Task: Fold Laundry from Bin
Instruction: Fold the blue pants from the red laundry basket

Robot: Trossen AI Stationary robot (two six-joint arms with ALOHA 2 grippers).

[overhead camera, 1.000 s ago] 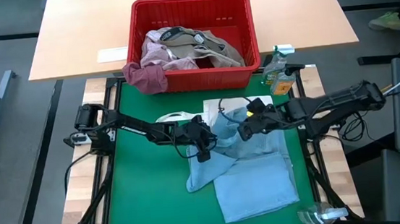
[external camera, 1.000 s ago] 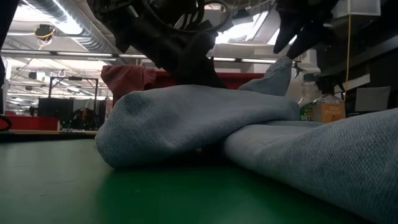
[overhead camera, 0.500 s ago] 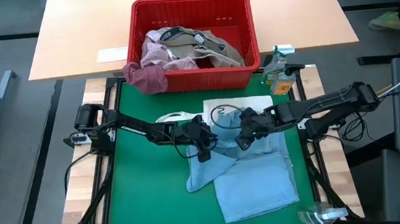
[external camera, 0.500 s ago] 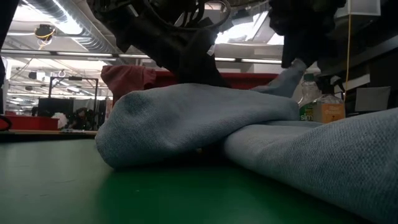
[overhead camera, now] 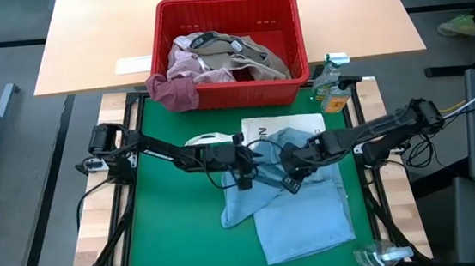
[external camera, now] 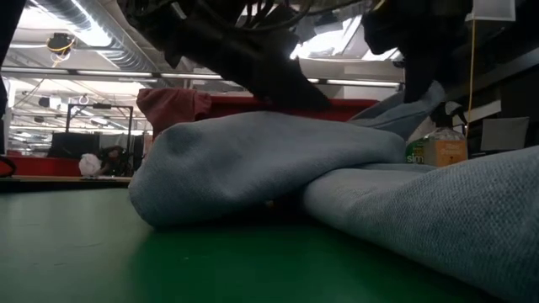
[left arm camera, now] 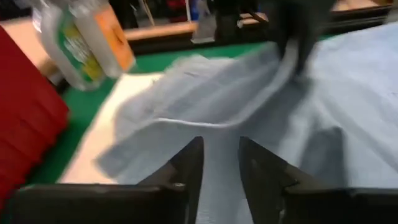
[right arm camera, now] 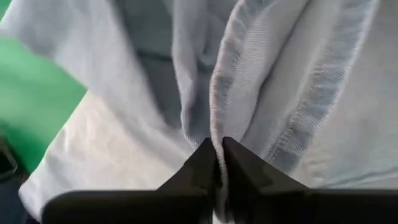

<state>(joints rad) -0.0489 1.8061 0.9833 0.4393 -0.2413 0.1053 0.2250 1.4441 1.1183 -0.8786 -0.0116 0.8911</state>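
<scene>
Green mat (overhead camera: 177,233) covers the work table, with a tan table behind carrying the red slotted plastic bin (overhead camera: 227,12), which holds a heap of khaki-grey, pale pink and maroon laundry (overhead camera: 214,59). The piece in hand, a light blue soft cloth garment (overhead camera: 301,214), lies crumpled mid-mat, long axis running from the middle toward the near right corner, its top partly over a flat white printed tote bag (overhead camera: 293,124). Both grippers meet at its upper bunched end. The right gripper (right arm camera: 219,152) sits on the garment's upper right part, fingers pressed together pinching a hemmed fold. The left gripper (left arm camera: 217,163) is just beside it on the garment's left, fingers slightly parted with blue cloth beneath, no grip visible. The bulk of the cloth trails away from both grippers toward the near edge, so pulling the pinched hem outward likely spreads it.
</scene>
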